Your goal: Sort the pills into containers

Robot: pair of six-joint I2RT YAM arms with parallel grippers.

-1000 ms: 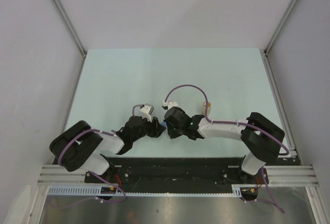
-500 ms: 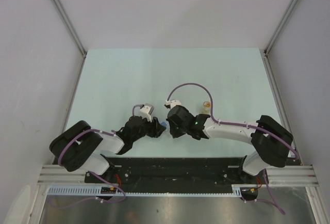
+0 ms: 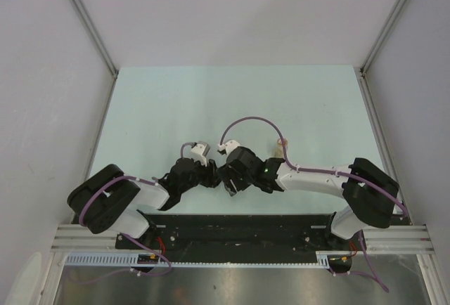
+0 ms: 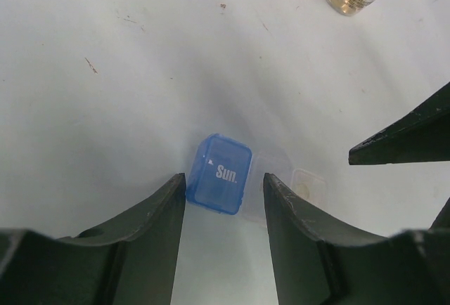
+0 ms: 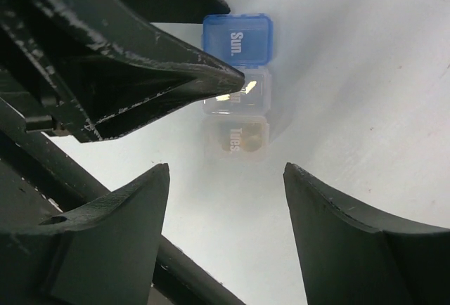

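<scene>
Blue compartment [image 4: 219, 173] reads "Sun.", clear compartment [image 5: 235, 138] "Tues"; right hand [image 5: 226, 169] spread; left hand [image 4: 223, 177] straddles the blue one, grip unclear.

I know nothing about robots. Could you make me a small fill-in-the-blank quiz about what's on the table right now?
1. The blue lid sits between the left fingers and reads "___".
2. The orange-tinted compartment, two along from it, is labelled "___".
3. The right fingers stand wide ___, gripping nothing.

Missing words: Sun.; Tues.; open.
</scene>
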